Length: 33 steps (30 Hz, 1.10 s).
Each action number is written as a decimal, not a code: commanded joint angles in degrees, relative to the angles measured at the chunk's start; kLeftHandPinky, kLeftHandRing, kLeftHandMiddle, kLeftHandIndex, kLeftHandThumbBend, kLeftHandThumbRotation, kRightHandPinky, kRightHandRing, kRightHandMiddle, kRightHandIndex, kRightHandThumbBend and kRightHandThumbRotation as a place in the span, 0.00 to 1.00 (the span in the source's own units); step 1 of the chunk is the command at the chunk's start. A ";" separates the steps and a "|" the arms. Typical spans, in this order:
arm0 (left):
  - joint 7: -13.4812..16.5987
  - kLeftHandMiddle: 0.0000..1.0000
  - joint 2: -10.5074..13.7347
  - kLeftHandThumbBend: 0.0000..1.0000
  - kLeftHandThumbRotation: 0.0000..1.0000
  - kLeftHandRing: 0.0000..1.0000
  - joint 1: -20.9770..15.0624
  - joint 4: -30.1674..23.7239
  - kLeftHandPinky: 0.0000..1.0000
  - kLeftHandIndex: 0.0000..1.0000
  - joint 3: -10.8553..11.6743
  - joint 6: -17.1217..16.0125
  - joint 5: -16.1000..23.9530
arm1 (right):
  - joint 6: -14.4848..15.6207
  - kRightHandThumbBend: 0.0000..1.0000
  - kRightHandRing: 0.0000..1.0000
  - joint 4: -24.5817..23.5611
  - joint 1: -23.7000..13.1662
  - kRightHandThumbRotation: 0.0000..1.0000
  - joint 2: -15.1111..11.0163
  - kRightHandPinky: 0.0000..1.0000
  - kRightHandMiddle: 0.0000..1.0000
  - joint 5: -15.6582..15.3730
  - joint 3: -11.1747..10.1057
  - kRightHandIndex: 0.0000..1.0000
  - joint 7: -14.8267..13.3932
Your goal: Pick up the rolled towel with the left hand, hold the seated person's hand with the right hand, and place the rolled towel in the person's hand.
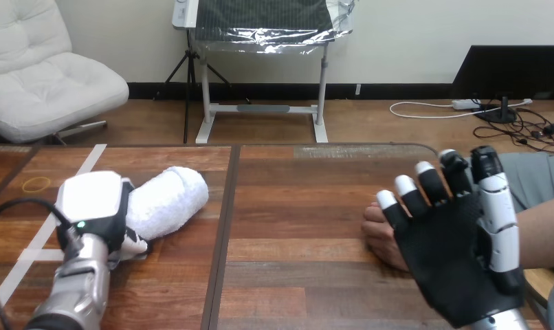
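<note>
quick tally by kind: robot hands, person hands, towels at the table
robot hands: 2, the left hand and the right hand
person's hand: 1
rolled towel: 1
total: 4

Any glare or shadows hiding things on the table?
Head view: even light, no glare on the brown wooden table; the white rolled towel is bright, not washed out; the robot's black right hand hides part of the person's hand.
</note>
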 commanded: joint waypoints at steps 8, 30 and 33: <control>0.43 0.36 -1.69 0.68 0.00 0.26 -2.93 4.69 0.21 0.56 -4.37 0.35 2.88 | 0.29 0.54 0.23 -4.16 8.45 0.28 0.30 0.16 0.33 1.50 -0.54 0.36 -1.70; 3.18 0.37 -2.40 0.67 0.00 0.29 -4.41 5.16 0.23 0.50 -7.41 0.10 4.44 | -0.81 0.55 0.25 -4.43 8.97 0.28 -0.79 0.18 0.34 1.90 0.57 0.36 -2.37; 3.50 0.37 -2.41 0.67 0.00 0.29 -4.25 5.39 0.23 0.49 -7.49 -0.41 4.27 | -1.31 0.56 0.25 -4.47 9.01 0.27 -1.06 0.18 0.34 1.77 1.17 0.37 -2.41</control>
